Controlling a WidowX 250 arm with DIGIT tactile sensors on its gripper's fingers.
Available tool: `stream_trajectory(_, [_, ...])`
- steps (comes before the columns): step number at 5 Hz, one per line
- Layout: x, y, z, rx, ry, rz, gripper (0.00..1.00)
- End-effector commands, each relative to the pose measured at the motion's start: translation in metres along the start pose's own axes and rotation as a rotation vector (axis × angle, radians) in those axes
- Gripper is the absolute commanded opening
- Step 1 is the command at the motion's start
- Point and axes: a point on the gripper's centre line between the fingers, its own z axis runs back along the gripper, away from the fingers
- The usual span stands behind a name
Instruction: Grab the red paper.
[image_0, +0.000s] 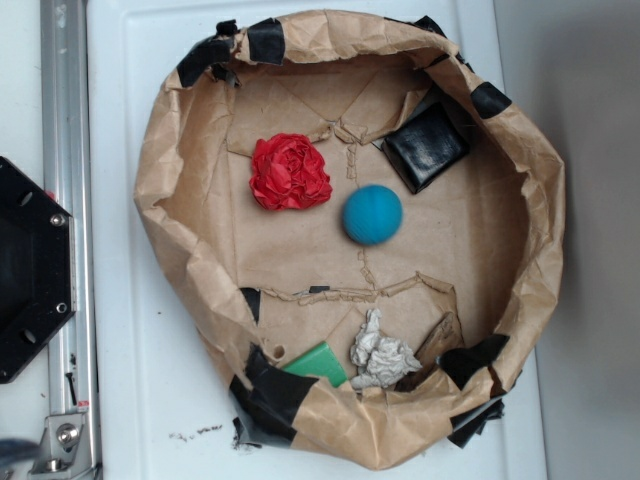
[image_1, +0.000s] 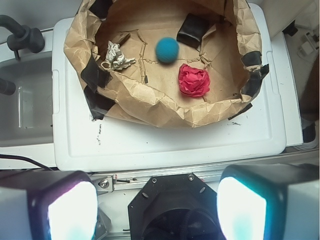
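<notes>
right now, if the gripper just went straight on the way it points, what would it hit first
Probably the black base, which shows between the fingers of the open gripper in the wrist view, though depth is unclear. The red paper lies well off that line, inside the bin.

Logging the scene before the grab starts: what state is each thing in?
red paper: crumpled, lying free in the bin
blue ball: loose, beside the red paper
whitish paper wad: crumpled, near the wall
brown paper bin: open-topped
end effector: open, empty
</notes>
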Motion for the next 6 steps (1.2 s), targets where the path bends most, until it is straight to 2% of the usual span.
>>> stream_trajectory(1, [0.000,0.000,0.000,0.000,0.000,0.000,1.00])
stream_trajectory(2, [0.024,0.012,-0.019,0.005,0.102,-0.067,1.00])
stream_trajectory(3, [0.067,0.023,-0.043,0.029,0.132,-0.244,1.00])
stream_trajectory(4, [0.096,0.043,-0.079,0.055,0.162,-0.240,1.00])
stream_trajectory(5, [0.114,0.055,-0.117,0.093,0.130,-0.327,1.00])
stream_trajectory(6, [0.114,0.055,-0.117,0.093,0.130,-0.327,1.00])
